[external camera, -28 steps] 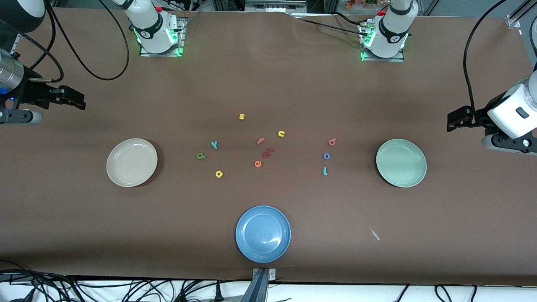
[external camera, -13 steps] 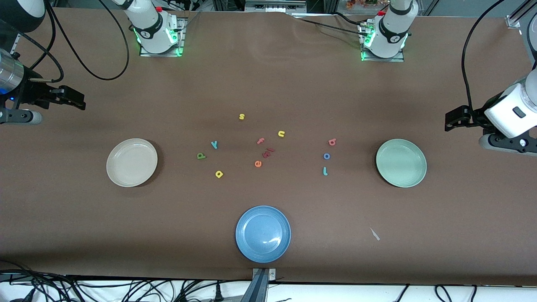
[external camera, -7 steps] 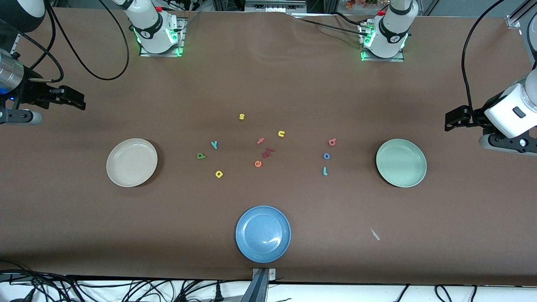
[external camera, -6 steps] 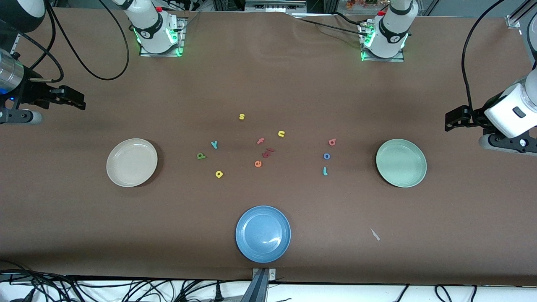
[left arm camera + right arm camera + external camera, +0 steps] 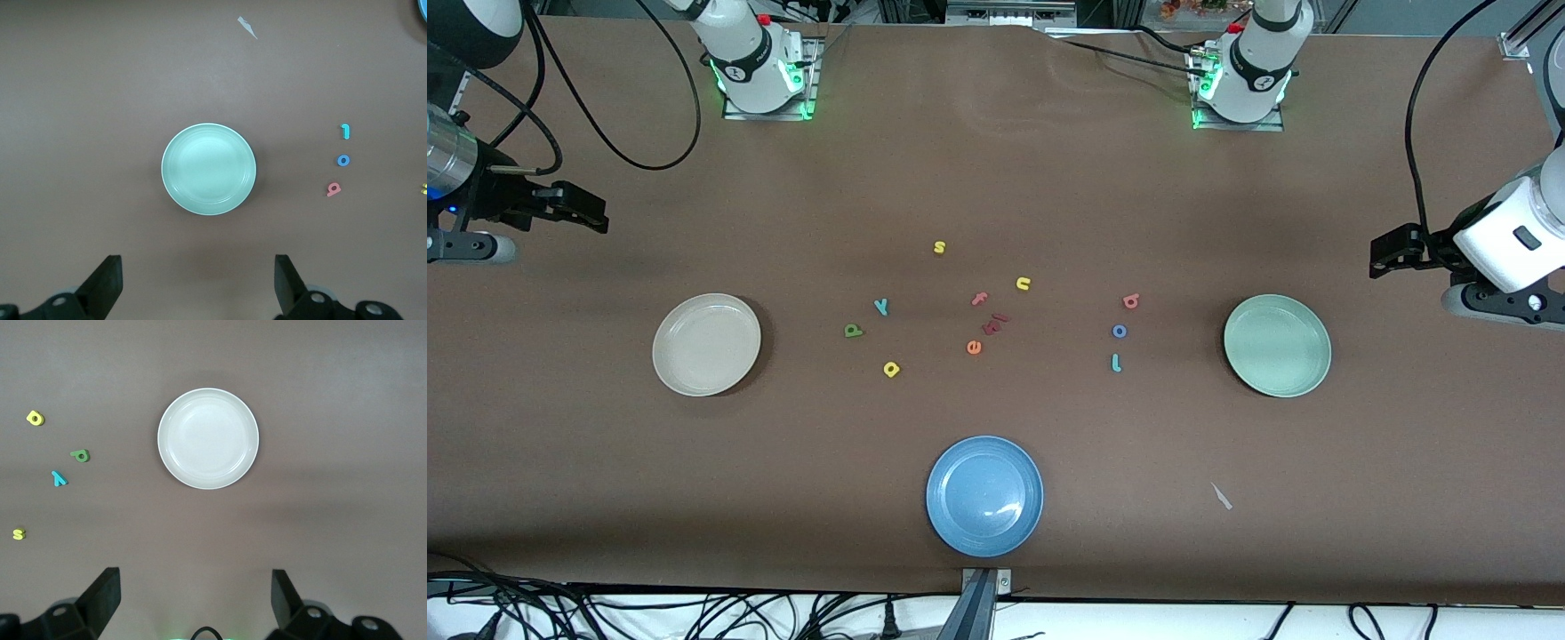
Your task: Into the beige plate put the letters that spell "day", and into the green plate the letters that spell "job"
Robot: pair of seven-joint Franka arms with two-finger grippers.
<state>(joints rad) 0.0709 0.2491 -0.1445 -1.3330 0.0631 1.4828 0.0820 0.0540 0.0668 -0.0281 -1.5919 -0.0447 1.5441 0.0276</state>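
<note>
The beige plate [image 5: 706, 344] [image 5: 208, 438] lies empty toward the right arm's end, the green plate [image 5: 1277, 345] [image 5: 209, 169] empty toward the left arm's end. Beside the beige plate lie the dark green letter [image 5: 854, 331], teal "y" [image 5: 881, 307] and yellow rounded letter [image 5: 891, 369]. Beside the green plate lie the salmon "b" [image 5: 1131, 301], blue "o" [image 5: 1120, 332] and teal "j" [image 5: 1115, 362]. My left gripper [image 5: 1392, 253] [image 5: 198, 287] hangs open and empty over bare table by the green plate. My right gripper [image 5: 587, 216] [image 5: 195, 603] hangs open and empty over bare table by the beige plate.
A blue plate [image 5: 984, 495] sits near the front edge. In the middle lie a yellow "s" [image 5: 939, 247], yellow "n" [image 5: 1023, 284], pink "f" [image 5: 980, 299], orange "e" [image 5: 974, 347] and dark red pieces [image 5: 994, 324]. A white scrap [image 5: 1221, 496] lies nearer the camera than the green plate.
The left gripper edged slightly toward the table's middle early on, then stayed still. The right arm, the letters and the plates have not moved.
</note>
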